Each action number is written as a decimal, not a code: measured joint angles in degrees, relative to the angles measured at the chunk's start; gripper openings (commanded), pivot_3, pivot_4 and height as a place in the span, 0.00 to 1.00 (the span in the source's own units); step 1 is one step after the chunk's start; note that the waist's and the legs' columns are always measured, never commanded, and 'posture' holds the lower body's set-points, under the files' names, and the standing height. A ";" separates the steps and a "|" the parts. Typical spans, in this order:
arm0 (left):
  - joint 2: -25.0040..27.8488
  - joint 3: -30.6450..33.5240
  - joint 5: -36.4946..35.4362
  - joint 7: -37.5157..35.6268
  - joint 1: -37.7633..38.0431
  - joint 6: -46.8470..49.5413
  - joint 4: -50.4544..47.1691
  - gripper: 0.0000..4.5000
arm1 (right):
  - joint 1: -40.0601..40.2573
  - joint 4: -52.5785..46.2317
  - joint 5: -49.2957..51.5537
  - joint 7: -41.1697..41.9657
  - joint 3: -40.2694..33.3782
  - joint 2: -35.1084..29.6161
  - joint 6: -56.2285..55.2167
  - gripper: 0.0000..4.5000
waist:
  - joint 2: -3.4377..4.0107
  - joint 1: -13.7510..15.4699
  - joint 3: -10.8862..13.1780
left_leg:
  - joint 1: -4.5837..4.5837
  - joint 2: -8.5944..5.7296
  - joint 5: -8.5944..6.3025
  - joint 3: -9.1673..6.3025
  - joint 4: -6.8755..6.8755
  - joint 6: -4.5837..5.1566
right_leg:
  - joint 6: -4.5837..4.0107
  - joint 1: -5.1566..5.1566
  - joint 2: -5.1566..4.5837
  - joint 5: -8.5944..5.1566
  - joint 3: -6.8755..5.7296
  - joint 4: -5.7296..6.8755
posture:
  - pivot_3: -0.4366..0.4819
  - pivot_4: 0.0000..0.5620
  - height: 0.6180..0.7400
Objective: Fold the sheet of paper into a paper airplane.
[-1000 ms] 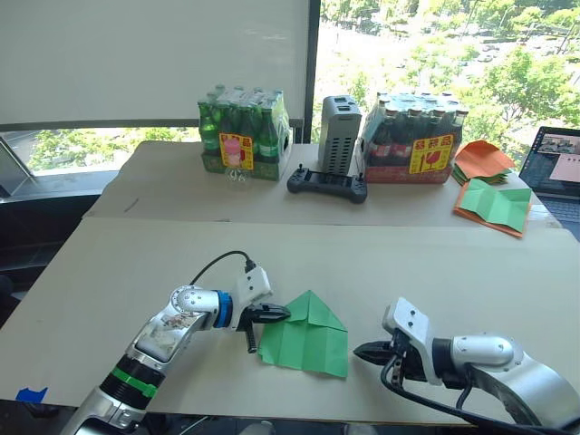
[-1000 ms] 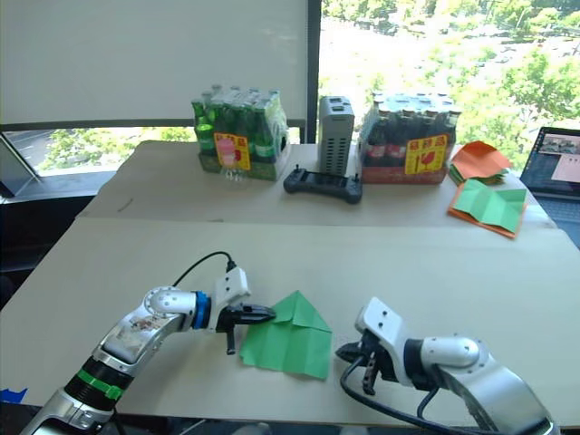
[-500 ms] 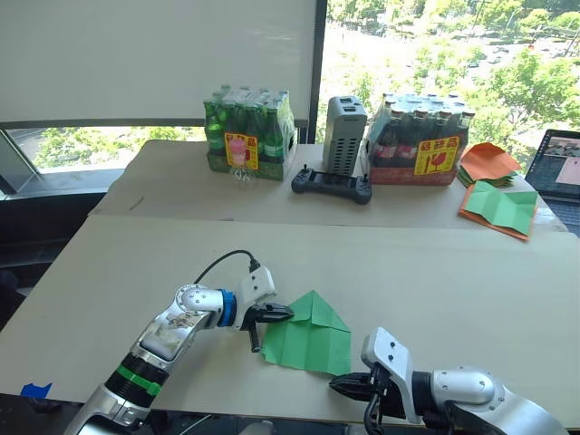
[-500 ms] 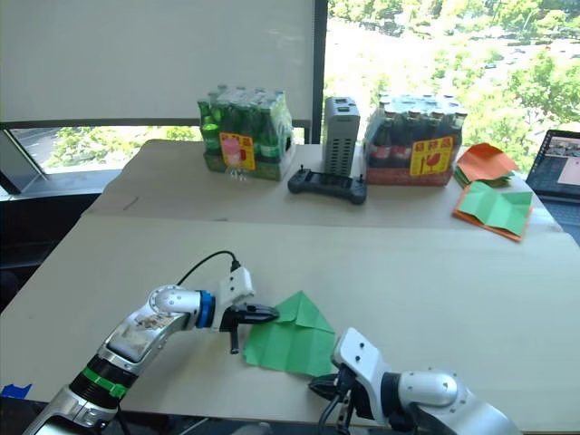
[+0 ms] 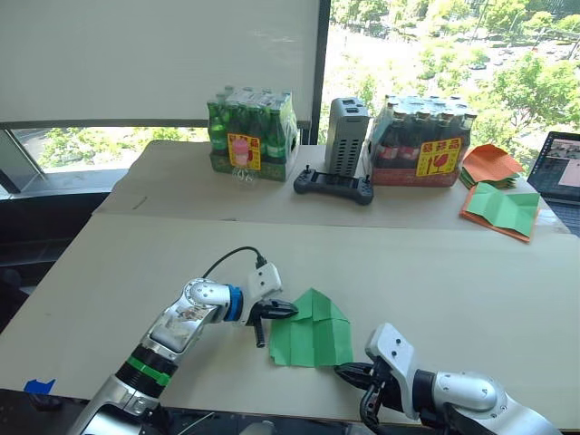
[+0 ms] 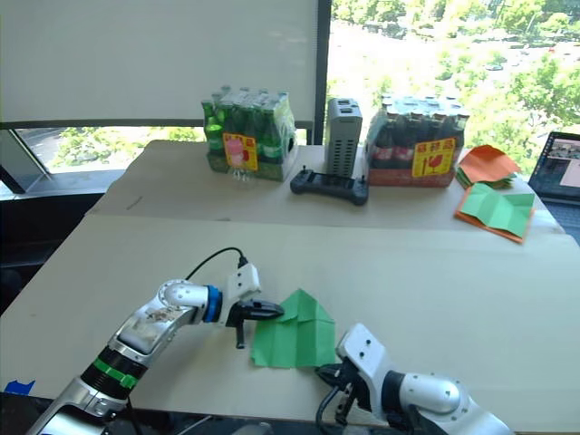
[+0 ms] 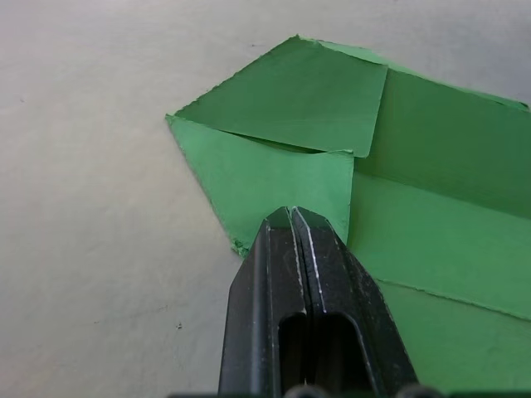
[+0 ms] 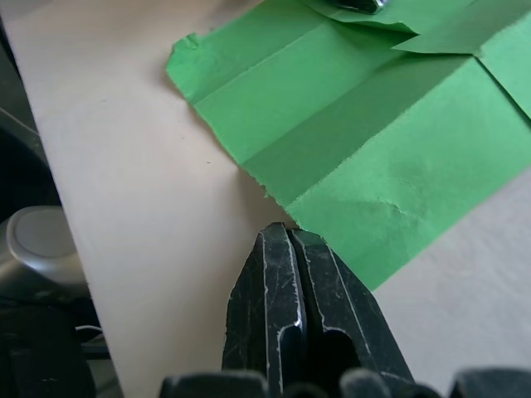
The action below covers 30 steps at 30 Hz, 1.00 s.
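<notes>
The sheet of paper [image 5: 313, 330] lies flat on the near part of the counter [image 5: 453, 272], between the two arms, its two far corners already folded in so that it points away toward the far side; its long axis runs near to far. The left gripper [image 5: 275, 310] rests its jaws, pressed fully together and holding nothing, on the sheet's left folded flap. The right gripper [image 5: 350, 372], jaws likewise closed and empty, sits just off the sheet's near right corner. Both are close; the left already touches, so it likely pins while the right works the near edge.
</notes>
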 measured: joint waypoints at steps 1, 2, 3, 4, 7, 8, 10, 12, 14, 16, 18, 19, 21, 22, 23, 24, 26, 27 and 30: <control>-0.03 -0.06 0.12 -0.09 -0.06 -0.07 0.03 0.01 | 0.12 0.01 -0.16 -0.39 -0.17 -0.02 -0.10 0.00 | 0.00 0.01 0.00 | 0.00 0.00 0.00 0.00 0.00 0.00 | 0.00 0.00 0.00 0.00 0.00 0.00 | 0.48 0.27 0.47; -0.05 -0.10 0.19 -0.20 -0.10 -0.13 0.06 0.01 | 0.20 0.02 -0.33 -0.75 -0.28 -0.02 -0.30 0.00 | 0.00 0.01 0.00 | 0.00 0.00 0.00 0.00 0.00 0.00 | 0.00 0.00 0.00 0.00 0.00 0.00 | 0.48 0.27 0.47; -0.09 -0.11 0.32 -0.29 -0.10 -0.19 0.08 0.01 | 0.22 0.02 -0.42 -0.95 -0.46 -0.01 -0.45 0.00 | 0.00 0.01 0.00 | 0.00 0.00 0.00 0.00 0.00 0.00 | 0.00 0.00 0.00 0.00 0.00 0.00 | 0.48 0.27 0.47; -0.15 -0.11 0.51 -0.35 -0.11 -0.29 0.08 0.01 | 0.22 0.02 -0.43 -1.06 -0.68 0.00 -0.60 0.00 | 0.00 0.01 0.00 | 0.00 0.00 0.00 0.00 0.00 0.00 | 0.00 0.01 0.00 0.00 0.00 0.00 | 0.48 0.27 0.47; -0.34 -0.22 0.87 -0.47 -0.11 -0.61 0.08 0.01 | 0.16 0.34 -0.50 -1.42 -1.53 0.22 -0.77 0.00 | 0.00 0.02 0.00 | 0.00 0.00 0.00 0.00 0.00 0.00 | 0.00 0.00 0.00 0.00 0.00 0.00 | 0.48 0.27 0.47; -0.46 -0.27 1.06 -0.48 -0.11 -0.77 0.08 0.01 | 0.13 0.71 -0.50 -1.62 -2.12 0.52 -0.77 0.00 | -0.01 0.03 0.00 | 0.00 0.00 0.00 0.00 0.01 0.00 | 0.00 0.00 -0.01 0.00 0.00 0.00 | 0.48 0.27 0.47; -0.67 -0.34 1.36 -0.51 -0.11 -0.95 0.07 0.01 | 0.01 1.34 -0.50 -2.20 -2.98 1.27 -0.77 0.00 | -0.01 0.04 0.00 | 0.00 0.00 0.00 0.00 0.01 0.00 | 0.00 0.01 0.00 0.00 0.00 0.00 | 0.48 0.27 0.47; -0.80 -0.35 1.47 -0.55 -0.11 -0.96 0.07 0.01 | -0.03 1.59 -0.49 -2.57 -3.39 1.67 -0.77 0.00 | -0.01 0.04 0.00 | 0.00 0.00 0.00 0.00 0.00 0.00 | 0.00 0.00 0.00 0.00 0.00 0.00 | 0.48 0.27 0.47; -0.85 -0.34 1.57 -0.59 -0.11 -0.96 0.07 0.01 | -0.21 1.87 -0.49 -2.97 -3.90 2.16 -0.77 0.00 | 0.00 0.03 0.00 | 0.00 0.00 0.00 0.00 0.00 0.00 | 0.00 0.00 0.00 0.00 0.01 0.00 | 0.48 0.27 0.47; -0.87 -0.34 1.65 -0.70 -0.11 -0.98 0.06 0.01 | -0.44 2.32 -0.48 -3.43 -4.58 2.67 -0.75 0.00 | -0.01 0.03 0.00 | 0.00 0.00 0.00 0.00 0.00 0.00 | 0.00 0.00 0.00 0.00 0.00 0.00 | 0.48 0.27 0.47; -0.87 -0.33 1.69 -0.79 -0.11 -0.99 0.04 0.01 | -0.65 2.70 -0.49 -3.71 -4.94 3.06 -0.74 0.00 | 0.00 0.03 0.00 | -0.01 0.00 0.00 0.00 0.00 0.00 | 0.00 -0.01 0.00 0.00 0.00 0.00 | 0.48 0.27 0.47; -0.87 -0.32 1.71 -0.83 -0.12 -0.99 0.04 0.01 | -0.79 2.91 -0.49 -3.92 -5.05 3.48 -0.74 0.00 | -0.01 0.03 0.00 | -0.01 0.00 0.00 0.00 0.00 0.00 | 0.00 -0.01 0.00 0.00 0.00 0.00 | 0.48 0.27 0.47; -0.86 -0.31 1.74 -0.87 -0.12 -0.99 0.03 0.01 | -1.57 3.73 -0.48 -4.83 -5.07 5.27 -0.74 0.00 | 0.00 0.02 0.00 | -0.01 0.01 0.00 0.00 0.00 0.00 | 0.00 -0.02 0.01 0.00 0.01 0.01 | 0.48 0.27 0.47; -0.87 -0.31 1.75 -0.89 -0.13 -0.99 0.02 0.01 | -2.22 4.17 -0.48 -5.39 -5.08 6.34 -0.73 0.00 | 0.00 0.02 0.00 | -0.02 0.01 0.00 0.00 0.00 0.00 | 0.00 -0.03 0.01 0.00 0.01 0.01 | 0.48 0.27 0.47; -0.87 -0.31 1.74 -0.93 -0.13 -0.99 0.01 0.01 | -2.74 4.46 -0.48 -5.88 -5.11 7.15 -0.74 0.00 | 0.00 0.01 0.00 | -0.02 0.00 0.00 0.00 -0.01 0.00 | 0.00 -0.04 0.01 0.00 0.01 0.02 | 0.48 0.27 0.47; -0.89 -0.31 1.74 -0.96 -0.13 -0.99 -0.02 0.01 | -3.02 4.54 -0.47 -6.04 -5.11 7.61 -0.74 0.00 | 0.00 0.01 0.00 | -0.02 0.00 0.00 0.00 -0.01 0.00 | 0.00 -0.05 0.01 0.00 0.01 0.02 | 0.48 0.27 0.47; -0.99 -0.31 1.75 -1.01 -0.14 -0.98 -0.03 0.01 | -3.45 4.56 -0.37 -6.19 -5.17 8.63 -0.81 0.00 | 0.00 -0.02 0.00 | -0.03 0.00 0.00 -0.01 -0.01 0.00 | 0.00 -0.05 0.01 0.00 0.00 0.02 | 0.48 0.27 0.47; -1.06 -0.31 1.75 -1.01 -0.14 -0.96 -0.03 0.01 | -3.72 4.56 -0.09 -6.17 -5.21 9.22 -0.88 0.00 | 0.00 -0.02 0.00 | -0.03 0.00 0.00 -0.01 -0.01 0.00 | 0.00 -0.05 0.01 0.00 0.00 0.02 | 0.48 0.27 0.47; -1.60 -0.44 1.85 -1.00 -0.63 -0.94 0.59 0.01 | -4.42 4.56 0.64 -5.90 -5.16 9.87 -1.00 0.00 | 0.00 0.05 0.00 | -0.04 -0.03 0.00 -0.02 0.00 0.00 | 0.00 -0.05 0.00 0.00 0.00 0.01 | 0.48 0.27 0.47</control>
